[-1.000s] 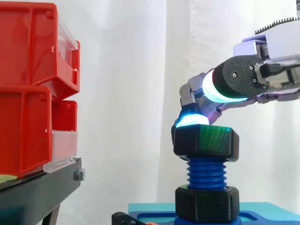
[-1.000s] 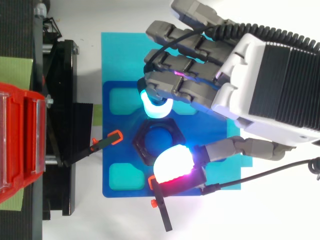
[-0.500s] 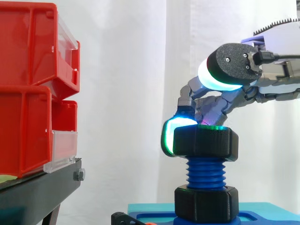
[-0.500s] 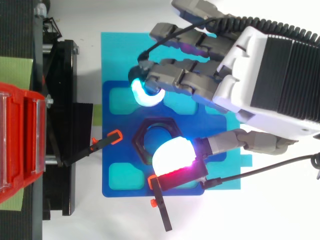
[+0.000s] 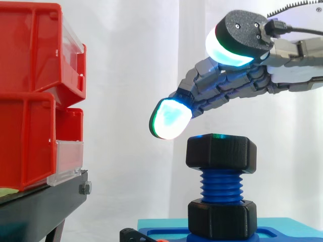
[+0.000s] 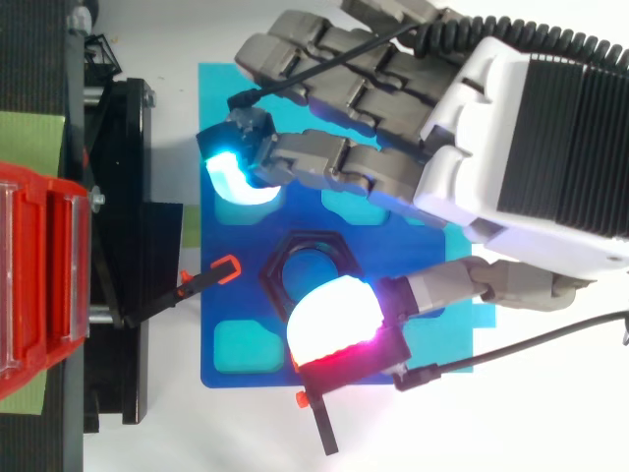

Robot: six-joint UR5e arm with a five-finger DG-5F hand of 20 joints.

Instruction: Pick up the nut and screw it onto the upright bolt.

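Observation:
A black hex nut (image 5: 220,150) sits threaded on the top of the upright blue bolt (image 5: 222,185). A second black nut (image 5: 222,218) sits at the bolt's foot on the blue base plate (image 6: 232,339). From above, the top nut (image 6: 311,275) shows as a black hexagon ring around the bolt's end. My hand (image 6: 511,147) hovers above it, open, its fingers stretched out and lifted off the nut. One glowing fingertip (image 5: 169,118) hangs left of and above the nut. The thumb pad (image 6: 334,317) overlaps the nut's near edge from above.
Red bins (image 5: 35,96) are stacked on a black stand (image 5: 40,206) at the left. The blue base plate lies on a cyan mat (image 6: 222,98). Black clamps with orange tips (image 6: 224,269) hold the plate at its left and near edges.
The fingers have straightened and lifted off the top nut. The hand has risen; the fingertip that touched the nut's left face now hangs above it.

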